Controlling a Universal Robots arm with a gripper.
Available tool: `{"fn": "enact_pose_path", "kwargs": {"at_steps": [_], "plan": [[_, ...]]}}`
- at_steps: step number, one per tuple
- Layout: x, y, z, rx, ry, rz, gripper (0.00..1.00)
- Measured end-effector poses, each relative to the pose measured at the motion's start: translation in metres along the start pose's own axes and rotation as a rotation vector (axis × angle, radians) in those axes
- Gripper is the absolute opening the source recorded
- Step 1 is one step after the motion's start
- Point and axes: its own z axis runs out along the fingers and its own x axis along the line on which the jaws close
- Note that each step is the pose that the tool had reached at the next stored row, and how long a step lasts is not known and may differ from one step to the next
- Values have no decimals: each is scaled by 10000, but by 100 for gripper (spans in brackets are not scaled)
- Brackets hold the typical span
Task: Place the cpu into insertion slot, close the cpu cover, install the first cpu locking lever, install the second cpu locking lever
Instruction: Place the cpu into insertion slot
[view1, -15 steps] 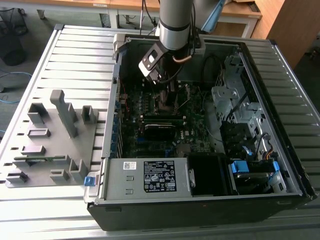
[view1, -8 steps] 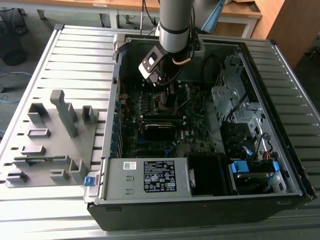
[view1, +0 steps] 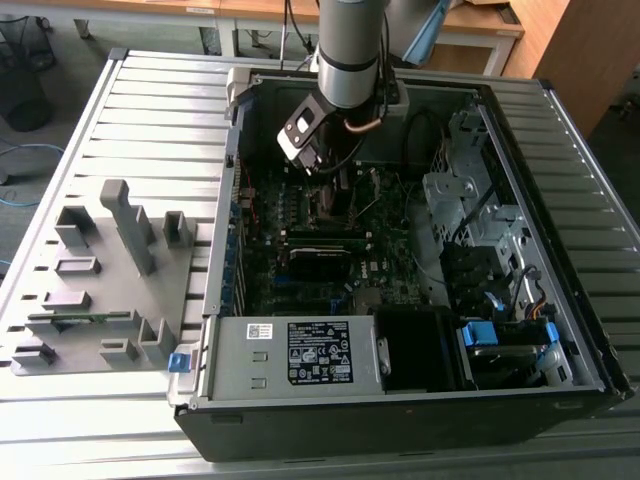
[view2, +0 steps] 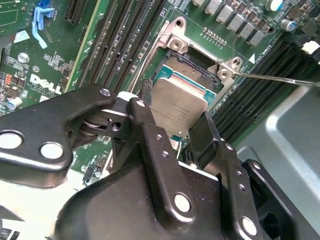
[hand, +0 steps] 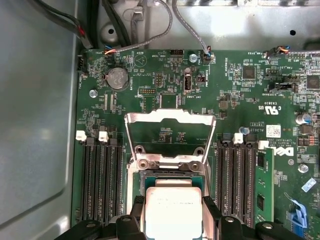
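The one gripper (view2: 170, 115) is clenched on the one cpu (view2: 177, 102). Its two black fingers (view2: 150, 135) press on two opposite edges of the chip, whose dull silver top faces up. In both wrist views the cpu sits over the gripper-side part of the socket (view2: 194, 64), and a strip of the dark contact field shows beyond the chip's far edge. Whether the chip touches the socket I cannot tell.

Just past the socket, the single cover (hand: 170, 117) is open and swung back from the socket. Green board shows through its square window. In the second wrist view one thin lever (view2: 280, 79) runs away from a corner bracket of the socket, not latched down.

Two banks of long black slots (hand: 100, 175) flank the socket, one on each side. Four white latches (hand: 81, 135) sit at their far ends, two to a bank. Farther along the board (hand: 240, 100) lies one round coin battery (hand: 118, 77). Beyond it, thin cables plug in along the board's edge.

In the exterior view the one arm (view1: 350, 40) reaches down into one open case (view1: 400, 420) that lies on its side. One power supply (view1: 300, 355) with a label fills the near part of the case. The case rests on a slatted metal table (view1: 150, 100). One grey fixture (view1: 100, 270) with upright blocks and slots lies beside it, on the exterior view's left.
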Motion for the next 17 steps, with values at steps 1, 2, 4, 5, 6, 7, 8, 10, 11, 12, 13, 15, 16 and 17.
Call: {"fn": "enact_pose_path", "kwargs": {"at_steps": [1,2,4,5,6,7,8,10,11,12,13,15,16,17], "plan": [[0,-1,10,1,-6,1,54],[-1,-1,19,1,-13,0,54],[-2,-2,38,0,-24,-1,54],[-2,-3,45,1,-31,-1,54],[-2,-3,50,1,-38,-2,54],[-2,-3,51,2,-42,-2,54],[-3,-4,51,3,-45,-2,54],[-2,-8,56,0,-41,0,54],[-2,-17,58,0,-41,0,54],[0,-26,60,0,-41,-1,54],[3,-34,63,0,-41,-1,54],[8,-40,67,0,-42,-1,54],[8,-41,72,0,-40,-2,54],[8,-43,78,0,-41,-2,54]]}}
